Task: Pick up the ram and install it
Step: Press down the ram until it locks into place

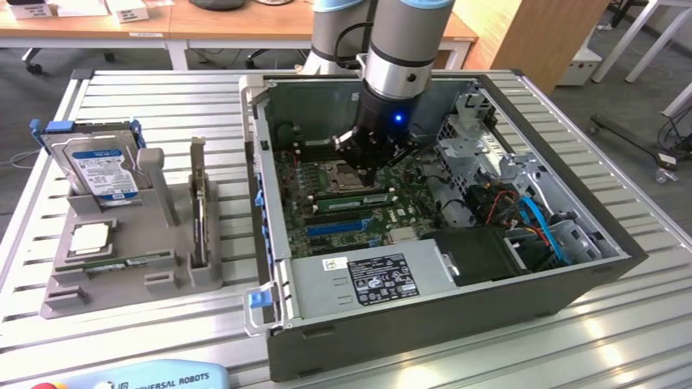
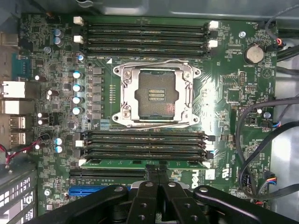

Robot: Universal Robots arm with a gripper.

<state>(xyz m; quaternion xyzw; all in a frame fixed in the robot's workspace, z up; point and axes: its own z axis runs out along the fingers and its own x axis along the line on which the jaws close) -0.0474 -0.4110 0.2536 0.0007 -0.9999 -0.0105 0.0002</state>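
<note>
The ram (image 2: pixel 117 163) is a long green stick lying along the memory slot nearest my fingers, beside the lower bank of black slots (image 2: pixel 140 144) on the motherboard. In the exterior view it is a thin green strip (image 1: pixel 348 197) right under the arm. My gripper (image 2: pixel 157 171) is shut, its two dark fingers pressed together, with the tips at the middle of the stick's upper edge. In the exterior view the gripper (image 1: pixel 365 172) reaches down inside the open computer case (image 1: pixel 433 316), just beside the processor socket.
The open processor socket (image 2: pixel 156 95) lies between two banks of memory slots. Black cables (image 2: pixel 261 135) and a drive cage (image 1: pixel 487 154) crowd one side of the case. A grey fixture (image 1: pixel 65 296) at the exterior view's left holds a hard drive (image 1: pixel 103 166), a silver chip (image 1: pixel 89 237) and an upright card (image 1: pixel 198 203).
</note>
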